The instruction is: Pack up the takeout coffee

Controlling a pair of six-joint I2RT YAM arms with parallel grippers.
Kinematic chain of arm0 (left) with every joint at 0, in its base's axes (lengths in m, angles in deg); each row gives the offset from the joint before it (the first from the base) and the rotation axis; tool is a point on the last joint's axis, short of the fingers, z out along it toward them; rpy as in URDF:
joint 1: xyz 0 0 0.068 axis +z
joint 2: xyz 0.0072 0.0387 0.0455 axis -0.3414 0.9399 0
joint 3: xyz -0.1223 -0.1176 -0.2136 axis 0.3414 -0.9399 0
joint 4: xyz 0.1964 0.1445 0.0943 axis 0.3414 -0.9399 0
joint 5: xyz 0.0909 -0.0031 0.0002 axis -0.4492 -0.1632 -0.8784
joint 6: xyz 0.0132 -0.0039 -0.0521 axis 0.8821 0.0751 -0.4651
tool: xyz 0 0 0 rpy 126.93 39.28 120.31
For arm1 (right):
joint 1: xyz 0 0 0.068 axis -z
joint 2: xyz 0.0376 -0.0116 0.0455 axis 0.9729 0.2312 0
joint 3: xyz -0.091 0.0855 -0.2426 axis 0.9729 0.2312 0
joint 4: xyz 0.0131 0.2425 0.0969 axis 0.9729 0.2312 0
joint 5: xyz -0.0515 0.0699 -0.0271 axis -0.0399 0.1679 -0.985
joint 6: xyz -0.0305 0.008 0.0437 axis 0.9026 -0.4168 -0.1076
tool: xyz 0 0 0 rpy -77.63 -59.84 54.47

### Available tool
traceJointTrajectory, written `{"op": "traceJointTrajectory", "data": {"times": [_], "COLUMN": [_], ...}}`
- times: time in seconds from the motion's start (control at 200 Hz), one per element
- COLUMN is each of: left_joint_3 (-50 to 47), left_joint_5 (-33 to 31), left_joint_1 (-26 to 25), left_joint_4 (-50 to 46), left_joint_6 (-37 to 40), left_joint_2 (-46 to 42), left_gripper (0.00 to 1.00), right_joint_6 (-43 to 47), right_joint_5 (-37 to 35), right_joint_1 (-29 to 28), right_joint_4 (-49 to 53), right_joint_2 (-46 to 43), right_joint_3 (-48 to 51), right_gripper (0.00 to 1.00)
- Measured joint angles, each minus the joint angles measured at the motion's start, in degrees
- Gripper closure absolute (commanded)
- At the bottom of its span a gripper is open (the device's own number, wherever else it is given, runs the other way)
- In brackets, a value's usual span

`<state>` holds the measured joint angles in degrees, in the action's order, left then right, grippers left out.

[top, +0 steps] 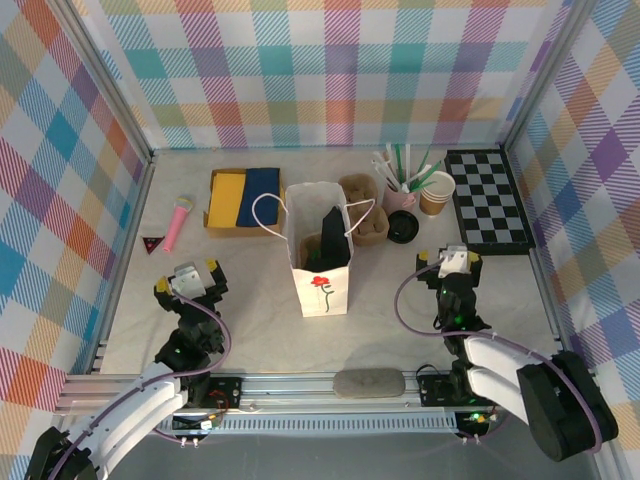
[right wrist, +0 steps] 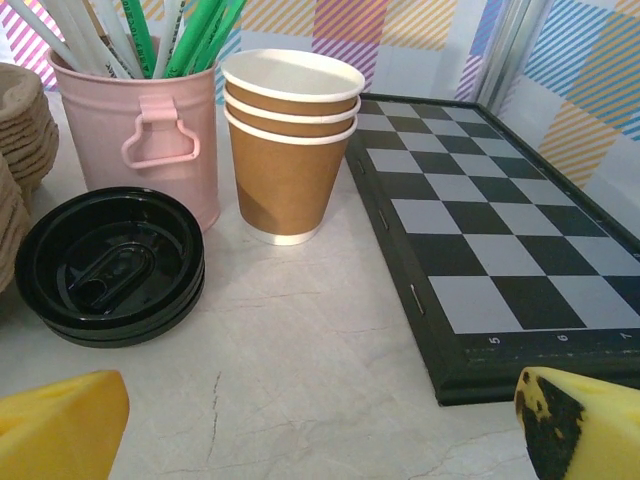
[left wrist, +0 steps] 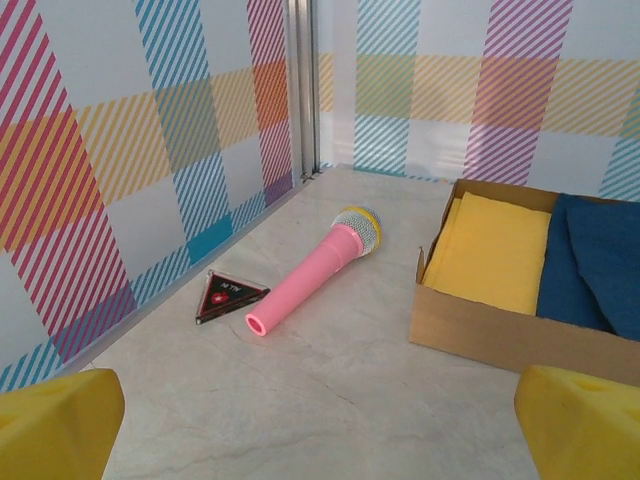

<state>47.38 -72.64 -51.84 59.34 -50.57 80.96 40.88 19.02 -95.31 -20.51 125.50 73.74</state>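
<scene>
Both claws hang by the tabletop's near edge, left gripper [top: 187, 277] and right gripper [top: 451, 258] spread wide, holding nothing. Beyond the right one the black lids [right wrist: 110, 268] lie stacked, then the kraft cups [right wrist: 290, 172] stand nested toward the far right corner, between pink straw bucket [right wrist: 150, 135] and checkerboard [right wrist: 480, 205].

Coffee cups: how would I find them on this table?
Look for the chessboard on the far right. Just left of it stands a stack of brown paper cups, white inside. The pink bucket beside them holds straws.
</scene>
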Motion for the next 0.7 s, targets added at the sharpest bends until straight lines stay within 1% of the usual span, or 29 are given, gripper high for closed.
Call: {"op": "traceJointTrajectory", "data": {"times": [0.27, 0.495, 0.7], "left_joint_3": [-0.7, -0.74, -1.01], "left_joint_5": [2.1, 3.15, 4.2], "left_joint_1": [2.1, 2.45, 3.48], "left_joint_4": [2.08, 4.39, 7.08], "left_joint_6": [-0.02, 0.0, -0.04], "left_joint_2": [1.44, 3.96, 6.03], "left_gripper": [0.0, 0.0, 0.0], "right_joint_6": [0.48, 1.99, 3.52], "right_joint_5": [1.29, 2.14, 2.99], "right_joint_1": [-0.02, -0.02, 0.0], "right_joint_4": [-5.14, -10.47, -15.58], "right_joint_2": [6.4, 12.28, 15.76], "right_joint_3": [-1.36, -3.04, -3.04], "right_gripper": [0.01, 0.01, 0.01]}}
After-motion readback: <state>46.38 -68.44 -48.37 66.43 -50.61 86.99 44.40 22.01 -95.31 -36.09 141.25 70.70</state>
